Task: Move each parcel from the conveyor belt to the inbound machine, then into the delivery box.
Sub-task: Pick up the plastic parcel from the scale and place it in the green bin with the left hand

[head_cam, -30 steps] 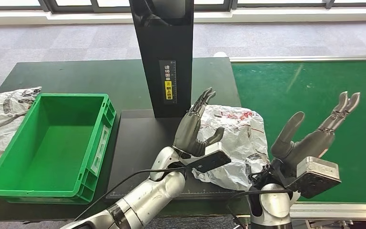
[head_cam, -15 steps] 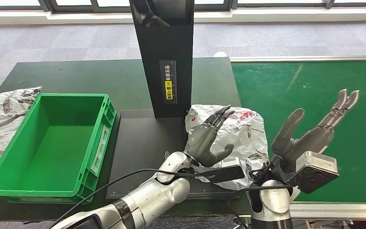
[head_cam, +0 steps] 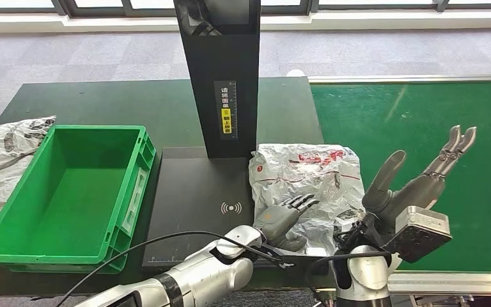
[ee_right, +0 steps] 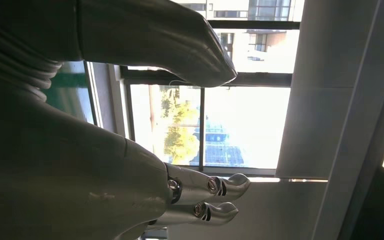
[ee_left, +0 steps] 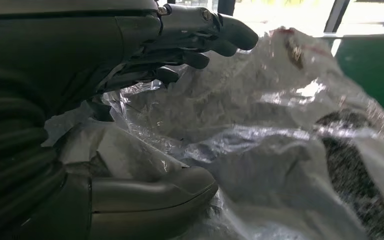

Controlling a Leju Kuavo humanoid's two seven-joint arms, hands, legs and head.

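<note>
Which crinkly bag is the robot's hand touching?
The white parcel on the black machine platform, under the left hand. The other parcel lies far off, beside the green box.

A narrow label (head_cam: 228, 108) with vertical Chinese characters, white above and yellow-backed below, runs down the front of the black upright column (head_cam: 219, 64) at upper centre of the head view; the characters are too small to read. A white contactless-wave symbol (head_cam: 231, 208) marks the black scanner platform (head_cam: 192, 192) below. Red printing on the crumpled white parcel (head_cam: 313, 173), right of centre, is illegible.
</note>
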